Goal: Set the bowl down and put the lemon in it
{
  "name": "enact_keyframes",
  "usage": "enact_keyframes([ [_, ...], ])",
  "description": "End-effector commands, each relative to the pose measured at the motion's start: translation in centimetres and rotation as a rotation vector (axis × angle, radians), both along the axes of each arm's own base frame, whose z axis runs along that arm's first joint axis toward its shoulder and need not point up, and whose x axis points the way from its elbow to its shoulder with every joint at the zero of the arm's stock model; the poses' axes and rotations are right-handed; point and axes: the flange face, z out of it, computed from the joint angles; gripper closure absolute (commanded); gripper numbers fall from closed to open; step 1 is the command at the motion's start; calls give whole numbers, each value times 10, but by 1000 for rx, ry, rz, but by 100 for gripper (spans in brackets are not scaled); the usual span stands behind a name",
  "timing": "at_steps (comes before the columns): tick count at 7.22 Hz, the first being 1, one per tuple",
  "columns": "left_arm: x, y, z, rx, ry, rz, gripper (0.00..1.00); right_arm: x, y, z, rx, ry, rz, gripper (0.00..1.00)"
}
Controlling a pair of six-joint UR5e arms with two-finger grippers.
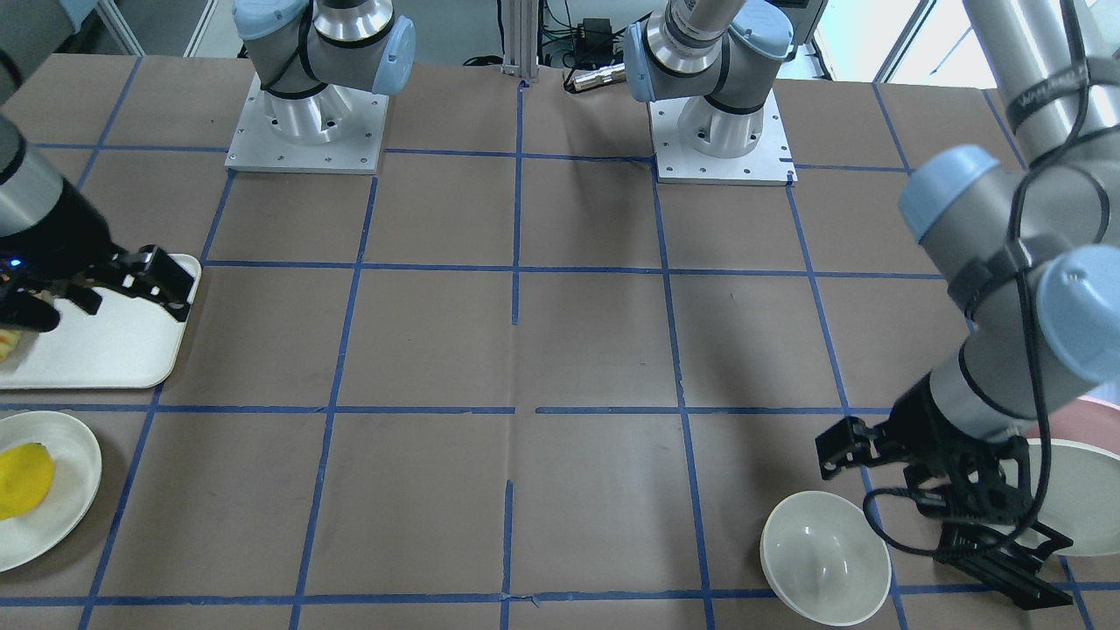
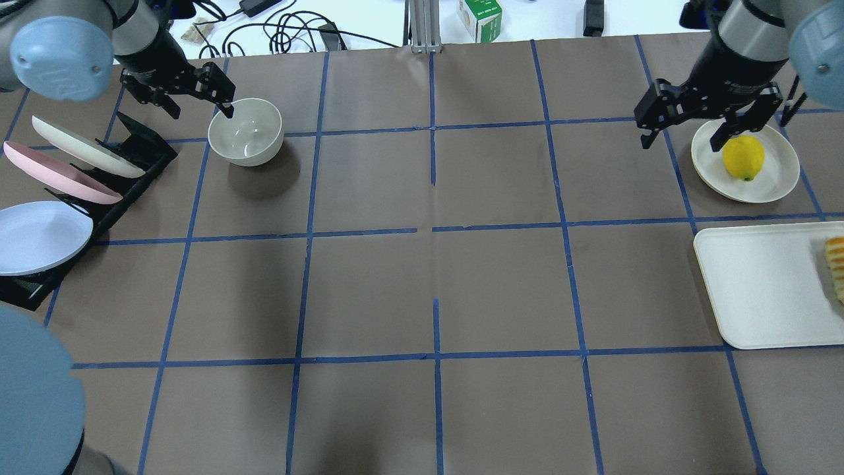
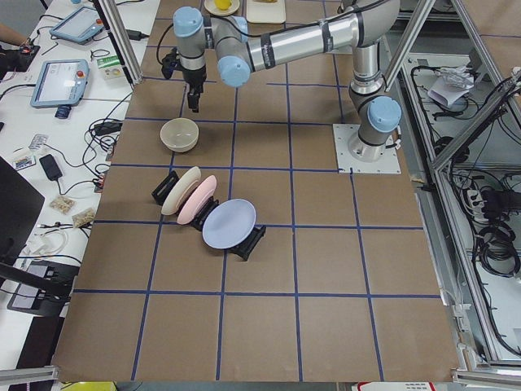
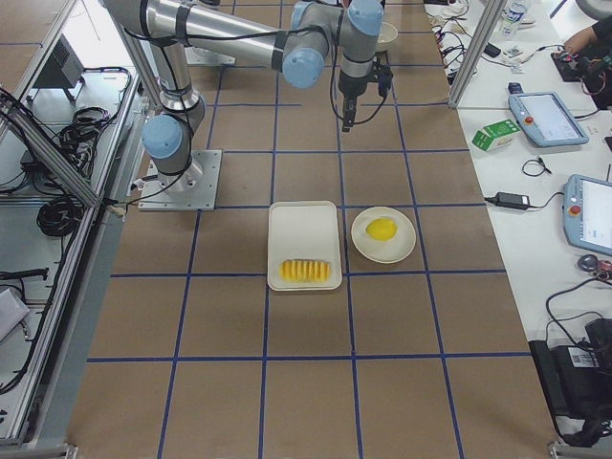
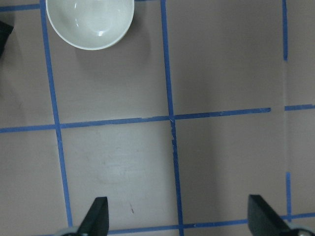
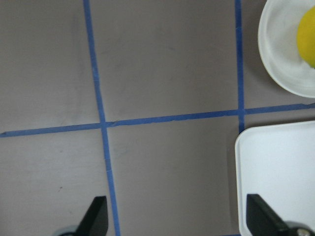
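Note:
The cream-white bowl (image 2: 245, 132) stands upright and empty on the brown table at the far left; it also shows in the front view (image 1: 825, 557) and the left wrist view (image 5: 90, 22). My left gripper (image 2: 196, 100) is open and empty, raised beside and above the bowl, not touching it. The yellow lemon (image 2: 744, 157) lies on a flat cream plate (image 2: 781, 181) at the far right, also in the front view (image 1: 24, 479). My right gripper (image 2: 686, 130) is open and empty, raised just left of that plate. The right wrist view shows the lemon's edge (image 6: 308, 37).
A black rack (image 2: 142, 148) at the left edge holds cream, pink and pale blue plates. A white tray (image 2: 758, 290) with sliced yellow-orange food (image 2: 836, 264) lies near the lemon's plate. Blue tape lines grid the table. Cables and a small box lie beyond the far edge.

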Motion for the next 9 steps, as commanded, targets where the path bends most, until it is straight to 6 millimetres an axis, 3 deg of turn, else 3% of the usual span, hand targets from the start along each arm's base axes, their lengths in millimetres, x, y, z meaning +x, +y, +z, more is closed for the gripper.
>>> enact_keyframes([
  [1, 59, -35, -71, -4, -1, -10, 0, -84, -32, -42, -52, 18, 9, 0],
  [3, 59, -38, -88, 19, 10, 22, 0, -112, -66, -105, -83, 34, -13, 0],
  [5, 60, -43, -110, 26, 17, 54, 5, -146, -77, -134, -70, 32, -56, 0],
  [7, 56, -42, -122, 40, 53, 80, 24, -164, -93, -154, -58, 23, -68, 0],
  [9, 55, -46, -127, 42, 66, 113, 62, -168, -93, -162, -46, 24, -74, 0],
])
